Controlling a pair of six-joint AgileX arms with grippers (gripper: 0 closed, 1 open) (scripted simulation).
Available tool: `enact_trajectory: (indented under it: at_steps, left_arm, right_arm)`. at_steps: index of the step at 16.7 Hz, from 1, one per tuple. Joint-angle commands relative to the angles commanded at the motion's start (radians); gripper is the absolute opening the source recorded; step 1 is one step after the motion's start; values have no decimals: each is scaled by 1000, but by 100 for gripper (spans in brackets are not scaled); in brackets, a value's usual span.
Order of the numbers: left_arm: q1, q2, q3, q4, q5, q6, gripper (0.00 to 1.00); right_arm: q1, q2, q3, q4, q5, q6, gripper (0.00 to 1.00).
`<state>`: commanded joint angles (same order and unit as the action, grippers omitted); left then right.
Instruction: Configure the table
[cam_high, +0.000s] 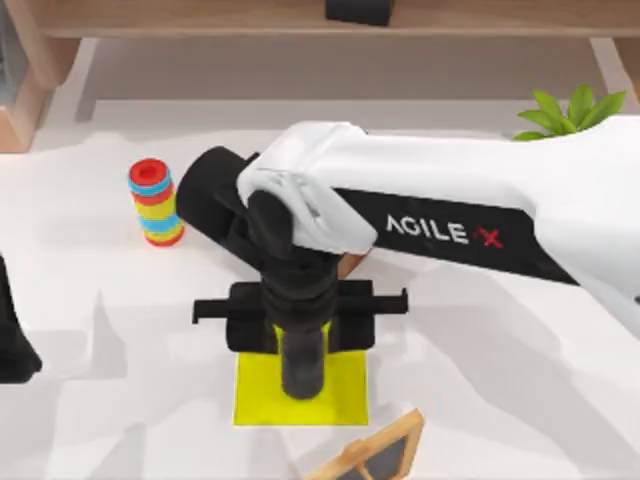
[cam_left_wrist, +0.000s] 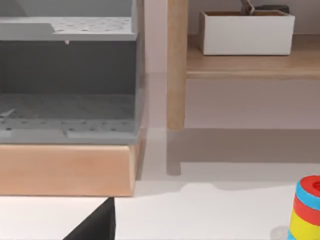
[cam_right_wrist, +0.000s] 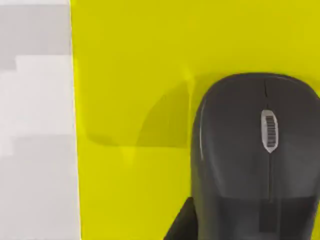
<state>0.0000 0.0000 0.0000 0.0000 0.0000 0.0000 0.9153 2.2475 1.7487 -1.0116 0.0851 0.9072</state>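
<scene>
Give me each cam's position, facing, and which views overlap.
Top view: above the table, looking down; right arm reaches to the yellow mat, its pincer over it; left arm parked at the left edge.
Left wrist view: low, facing the wooden shelf unit with a white box; ring stack in its corner.
Right wrist view: close over the mat, looking down on a black mouse.
Shared: mat in top and right wrist; ring stack in top and left wrist.
</scene>
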Motion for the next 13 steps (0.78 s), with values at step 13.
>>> enact_trajectory:
  at_steps: [13]
  left_arm:
    - [0,0,0,0,0,0,100]
  right_arm:
    - [-1,-1,0,0,0,0,100]
